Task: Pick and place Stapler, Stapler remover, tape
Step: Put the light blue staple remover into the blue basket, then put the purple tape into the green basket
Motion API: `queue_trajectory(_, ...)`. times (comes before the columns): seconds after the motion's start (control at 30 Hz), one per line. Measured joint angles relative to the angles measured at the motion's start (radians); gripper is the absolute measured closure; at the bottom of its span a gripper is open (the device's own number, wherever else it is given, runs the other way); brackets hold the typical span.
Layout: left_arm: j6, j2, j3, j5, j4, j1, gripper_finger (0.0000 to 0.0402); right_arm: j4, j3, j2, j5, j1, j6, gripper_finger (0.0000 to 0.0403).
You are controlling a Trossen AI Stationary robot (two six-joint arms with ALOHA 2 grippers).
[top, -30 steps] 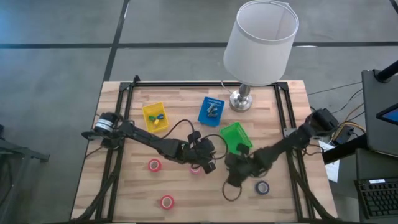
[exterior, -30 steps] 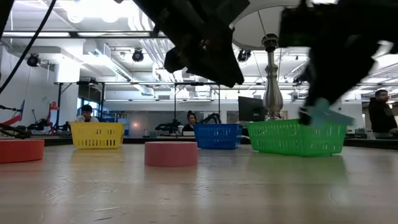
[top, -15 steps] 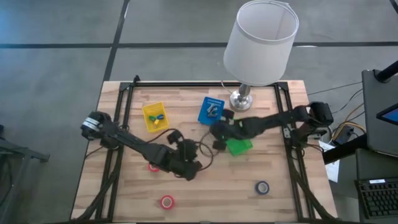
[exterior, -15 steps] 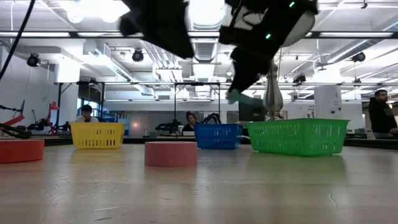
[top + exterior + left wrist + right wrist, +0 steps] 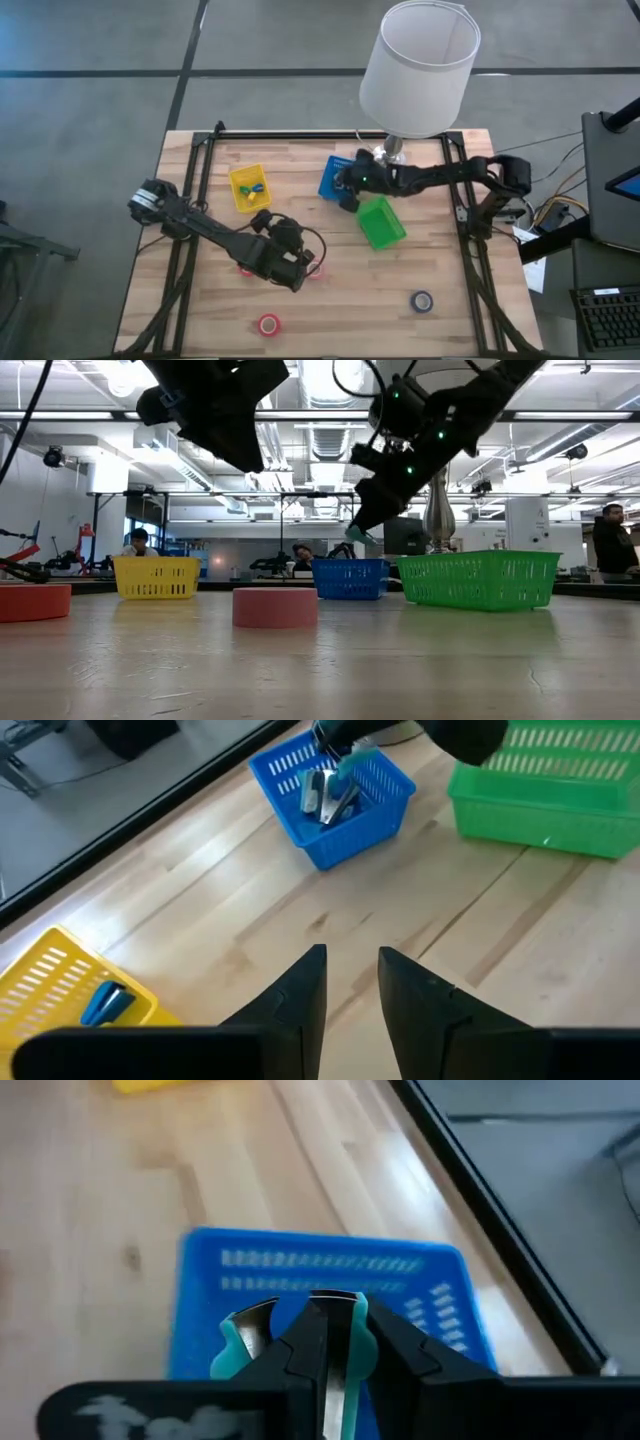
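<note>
Going left to right in the high view: the left arm comes in from the table's left edge and its left gripper (image 5: 300,272) sits low-center over the wood. Its own camera shows the two dark fingers (image 5: 302,990) a small gap apart with nothing between them, just bare tabletop.

Right by it is one red tape roll (image 5: 247,266) tucked against the arm, a pinkish one (image 5: 315,271) touching distance from the gripper tip, and another red roll (image 5: 268,323) lower down near the bottom edge. In the low view the pink roll (image 5: 275,607) is dead center up front, with a red one (image 5: 35,602) at the far left.

Upper left of the table is the yellow tray (image 5: 249,187) with small blue and yellow bits in it. Next over, upper center, is the blue tray (image 5: 338,178) with a metal stapler-ish thing (image 5: 325,795) inside.

The right gripper (image 5: 350,187) hangs right over that blue tray, pinched closed on a teal staple remover (image 5: 345,1342); you can see it clamped between the fingers in the right wrist view, with the blue tray right behind it.

Just right of that is the green tray (image 5: 380,222), tilted a bit, and the lamp (image 5: 418,68) behind it. The blue-purple tape roll (image 5: 421,300) sits alone at lower right, well apart from everything.
</note>
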Motion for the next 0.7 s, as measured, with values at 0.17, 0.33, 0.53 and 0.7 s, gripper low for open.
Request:
queue_trajectory(0.17,-0.003,0.000,-0.010,0.004,0.022,0.000,0.0305,0.035,-0.006,0.029,-0.175,-0.068,0.031,0.0333)
queue_trajectory(0.33,-0.001,0.000,-0.010,0.004,0.032,0.000,0.0305,0.081,0.009,0.108,-0.188,-0.091,0.029,0.0295)
queue_trajectory(0.53,0.026,0.000,-0.010,0.008,0.034,0.000,0.0305,0.054,0.018,0.122,-0.183,-0.087,0.037,0.0265)
queue_trajectory(0.7,0.031,0.000,-0.010,0.006,0.034,0.000,0.0305,-0.084,0.028,0.024,-0.184,-0.078,0.111,0.0257)
